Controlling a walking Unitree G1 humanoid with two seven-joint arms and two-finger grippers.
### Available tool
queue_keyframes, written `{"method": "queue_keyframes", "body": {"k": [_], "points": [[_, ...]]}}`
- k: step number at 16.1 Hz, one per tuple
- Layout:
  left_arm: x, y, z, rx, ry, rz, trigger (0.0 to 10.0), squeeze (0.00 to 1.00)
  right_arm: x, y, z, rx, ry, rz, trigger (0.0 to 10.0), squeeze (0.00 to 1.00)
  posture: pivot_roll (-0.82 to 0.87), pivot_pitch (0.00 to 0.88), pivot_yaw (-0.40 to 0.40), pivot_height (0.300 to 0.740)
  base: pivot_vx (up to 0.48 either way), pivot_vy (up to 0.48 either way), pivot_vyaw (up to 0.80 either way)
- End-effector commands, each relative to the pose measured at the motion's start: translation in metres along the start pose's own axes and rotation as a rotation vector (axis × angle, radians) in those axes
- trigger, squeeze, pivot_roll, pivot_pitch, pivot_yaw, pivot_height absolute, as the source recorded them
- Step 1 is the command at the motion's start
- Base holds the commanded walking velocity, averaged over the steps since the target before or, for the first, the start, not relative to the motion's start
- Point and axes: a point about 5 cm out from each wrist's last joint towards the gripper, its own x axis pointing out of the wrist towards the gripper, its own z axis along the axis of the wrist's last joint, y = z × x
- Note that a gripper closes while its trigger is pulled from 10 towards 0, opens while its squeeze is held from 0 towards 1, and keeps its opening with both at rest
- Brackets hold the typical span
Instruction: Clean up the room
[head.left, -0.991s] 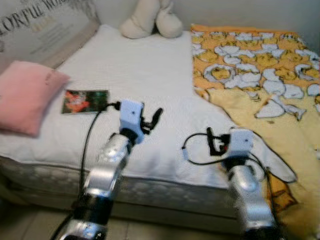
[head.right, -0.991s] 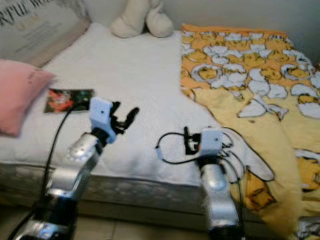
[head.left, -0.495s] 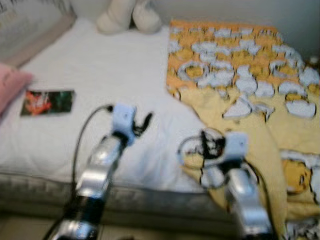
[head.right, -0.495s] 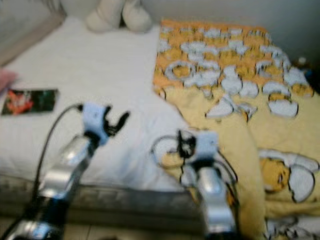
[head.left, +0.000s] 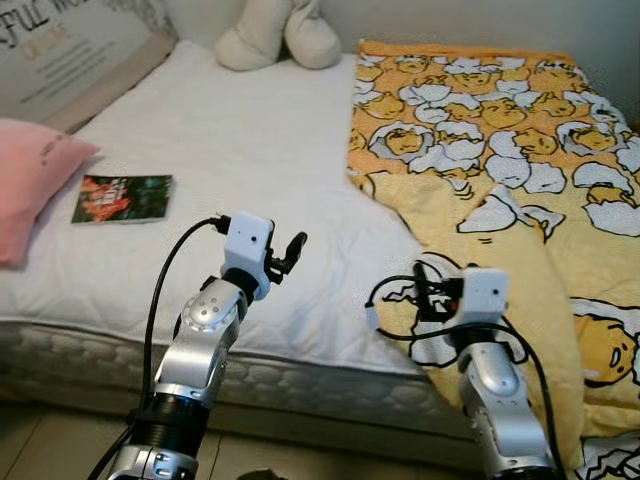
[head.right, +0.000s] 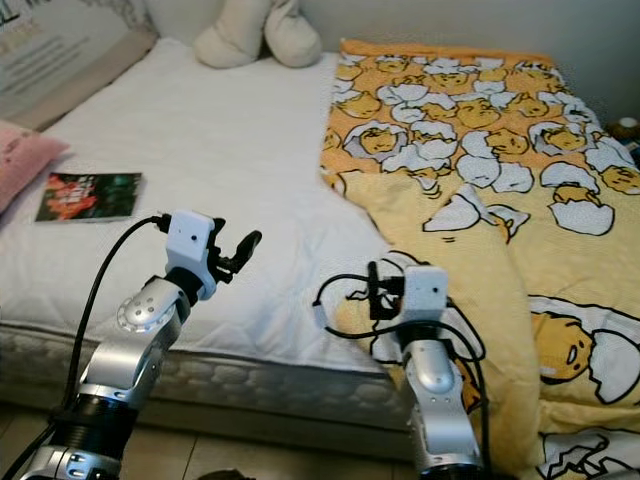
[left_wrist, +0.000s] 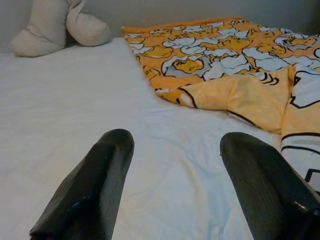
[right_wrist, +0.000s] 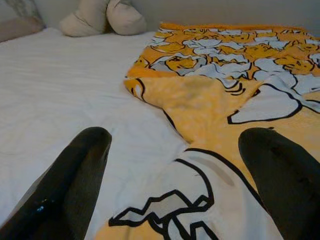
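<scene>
A white-sheeted bed (head.left: 250, 130) lies before me. A yellow blanket (head.left: 500, 130) printed with egg cartoons covers its right half, rumpled, with a corner folded over near the middle. A dark book (head.left: 122, 198) lies flat on the sheet at the left. My left gripper (head.left: 285, 255) hovers open over bare sheet near the front edge; in the left wrist view my left gripper (left_wrist: 177, 137) has nothing in it. My right gripper (head.left: 425, 290) hovers open over the blanket's near edge; the right wrist view has the right gripper (right_wrist: 175, 132) above the blanket fold (right_wrist: 195, 100).
A pink pillow (head.left: 30, 185) sits at the bed's left edge. A grey printed cushion (head.left: 70, 50) leans at the back left, and a cream plush toy (head.left: 280, 35) rests against the far wall. The mattress front edge (head.left: 300, 385) runs below my arms, with floor beneath.
The camera has swung right and then partly back, so the whole scene shifted. Both arms have shifted sideways and come down a little with the grippers open, and nothing on the bed has moved.
</scene>
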Motion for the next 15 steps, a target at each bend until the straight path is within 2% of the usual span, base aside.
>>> {"method": "queue_keyframes", "body": {"k": [1,5,8,11,13,14,15], "points": [[-0.002,0.002,-0.004,-0.015,0.017,-0.001,10.0,0.00,0.000,-0.001,-0.002,-0.004,0.019,-0.010,10.0,0.00,-0.07,0.000,0.035,0.740,0.000,0.368,0.00],[-0.001,-0.002,-0.001,-0.002,0.000,-0.034,10.0,0.00,0.001,-0.002,-0.004,0.000,0.039,-0.019,10.0,0.00,-0.07,0.000,0.032,0.740,0.000,0.437,-0.55],[0.003,0.000,0.001,0.014,0.007,-0.028,10.0,0.00,0.002,-0.002,-0.007,-0.009,0.058,-0.031,10.0,0.00,-0.06,0.000,0.031,0.724,0.000,0.000,-0.16],[0.002,0.001,0.004,0.005,0.003,-0.036,10.0,0.00,0.013,0.001,-0.016,-0.022,0.126,-0.007,10.0,0.00,-0.04,0.000,0.041,0.724,0.000,0.000,0.00],[0.000,0.002,0.007,0.007,0.003,-0.040,10.0,0.00,0.019,-0.002,-0.020,-0.050,0.162,-0.004,10.0,0.00,-0.03,0.017,0.049,0.724,0.000,0.000,0.00],[-0.002,0.003,0.009,0.014,0.005,-0.048,10.0,0.00,0.024,-0.005,-0.027,-0.068,0.216,-0.003,10.0,0.00,-0.01,0.047,0.059,0.724,0.000,0.000,0.00],[-0.006,0.001,0.011,0.017,0.013,-0.086,10.0,0.00,0.029,-0.005,-0.032,-0.095,0.246,-0.001,10.0,0.00,0.00,0.075,0.064,0.724,0.000,0.000,0.00]]}}
